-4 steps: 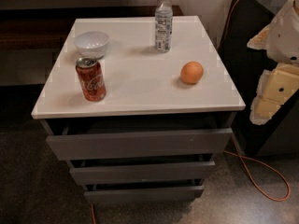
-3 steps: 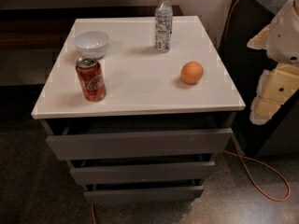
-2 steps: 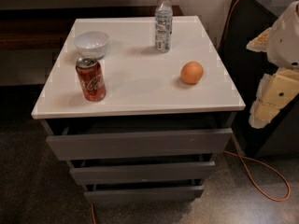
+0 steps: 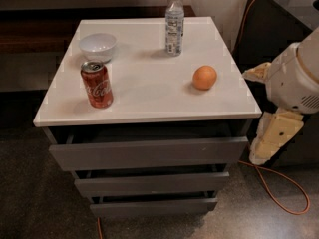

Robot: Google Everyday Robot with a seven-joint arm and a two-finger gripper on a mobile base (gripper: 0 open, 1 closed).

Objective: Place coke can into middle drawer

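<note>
the gripper [image 4: 275, 136] hangs right of the worktop [image 4: 149, 103], fully open; better to cross above the orange [image 4: 205, 77] and take the upright front-left coke can [image 4: 96, 83] mid-body.

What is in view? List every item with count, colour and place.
coke can: 1, red, front left of the cabinet top
bowl: 1, white, behind the can
water bottle: 1, clear with white cap, back centre
orange: 1, orange, right side
cabinet top: 1, white
middle drawer: 1 of 3 stacked, dark grey, second down
cable: 1, orange, floor at right
arm: 1, white, right edge
claw: 1, cream, right of the drawers, away from the can
</note>
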